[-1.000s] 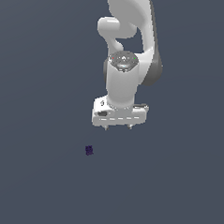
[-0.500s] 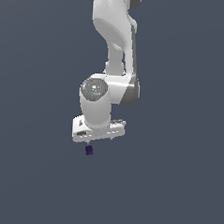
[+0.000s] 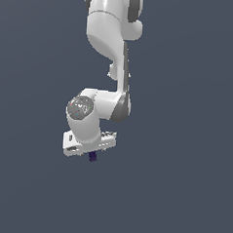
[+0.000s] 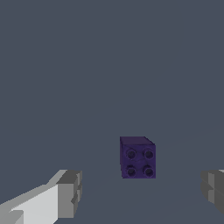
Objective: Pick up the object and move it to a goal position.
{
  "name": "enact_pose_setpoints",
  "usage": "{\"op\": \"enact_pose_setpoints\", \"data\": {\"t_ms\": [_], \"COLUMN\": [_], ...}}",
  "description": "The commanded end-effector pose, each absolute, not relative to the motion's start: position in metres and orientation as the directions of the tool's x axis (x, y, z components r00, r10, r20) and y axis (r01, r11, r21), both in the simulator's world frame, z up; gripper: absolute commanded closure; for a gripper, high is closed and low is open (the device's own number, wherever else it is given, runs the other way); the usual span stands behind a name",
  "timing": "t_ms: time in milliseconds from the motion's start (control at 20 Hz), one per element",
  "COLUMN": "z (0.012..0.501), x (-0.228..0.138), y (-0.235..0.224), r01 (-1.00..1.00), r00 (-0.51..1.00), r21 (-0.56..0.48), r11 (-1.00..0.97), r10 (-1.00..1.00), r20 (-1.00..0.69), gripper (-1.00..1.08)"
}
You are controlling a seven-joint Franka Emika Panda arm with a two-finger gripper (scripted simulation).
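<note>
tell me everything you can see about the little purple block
The block is small, dark purple and roughly cube-shaped, with a matte, plastic-like look. One face carries four round dimples in a square pattern. It sits on the plain grey surface, in the gap between the two grey fingertips of the open pincer, with clear space on each side, so neither touches it. In the exterior view it peeks out just below the white hand, almost wholly in view.

Plain dark grey-blue floor (image 3: 31,191); small dark purple studded block (image 4: 138,157) alone on it.
</note>
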State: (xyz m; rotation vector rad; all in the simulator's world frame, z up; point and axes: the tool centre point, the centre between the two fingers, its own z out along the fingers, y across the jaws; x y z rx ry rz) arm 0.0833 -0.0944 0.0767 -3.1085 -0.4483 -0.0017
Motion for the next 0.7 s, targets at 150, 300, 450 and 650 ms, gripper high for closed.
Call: {"op": "enact_pose_setpoints", "data": {"t_ms": [150,300,450,650], "z": [0.073,0.069,0.058,0.036], "x": [0.084,0.084,0.084,0.083], "y": [-0.099,-0.099,-0.099,-0.100], "r01": [0.289,0.289,0.290,0.291], "r00": [0.957,0.957,0.957,0.957], "r21": [0.000,0.000,0.000,0.000], "r11": [-0.957,-0.957,-0.957,-0.957], "r10": [0.289,0.289,0.290,0.291], "r20": [-0.001,-0.001,0.000,0.000], "gripper": [-0.92,-0.92,-0.92,-0.92]}}
